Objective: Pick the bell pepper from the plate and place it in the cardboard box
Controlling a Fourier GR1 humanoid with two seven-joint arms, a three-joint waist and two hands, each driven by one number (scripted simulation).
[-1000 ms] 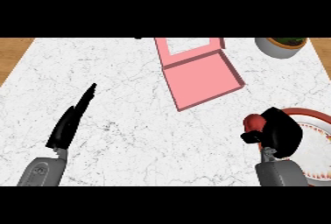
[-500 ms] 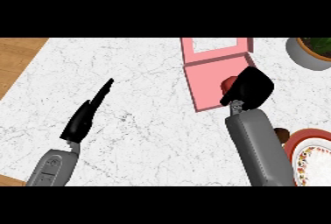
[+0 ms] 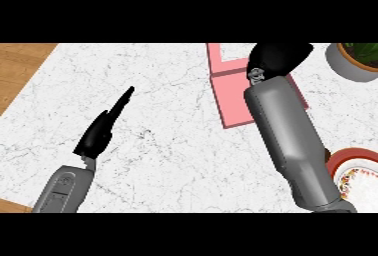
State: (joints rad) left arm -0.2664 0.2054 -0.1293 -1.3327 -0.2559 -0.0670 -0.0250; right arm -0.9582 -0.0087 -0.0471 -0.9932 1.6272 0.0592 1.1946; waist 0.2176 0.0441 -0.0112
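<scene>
I see one plant pot (image 3: 345, 64), one plate (image 3: 334, 161), and one pink box (image 3: 233, 106) under my right hand (image 3: 277, 57), grip I can't tell; left hand (image 3: 100, 132) straight-fingered.

Left hand (image 3: 100, 134) and right hand (image 3: 277, 57) are black (2 grey forearms (image 3: 286, 132)).

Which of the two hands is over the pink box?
The right hand, at the view's top, over the pink box. The left hand is over bare marble counter, far to its left.
</scene>
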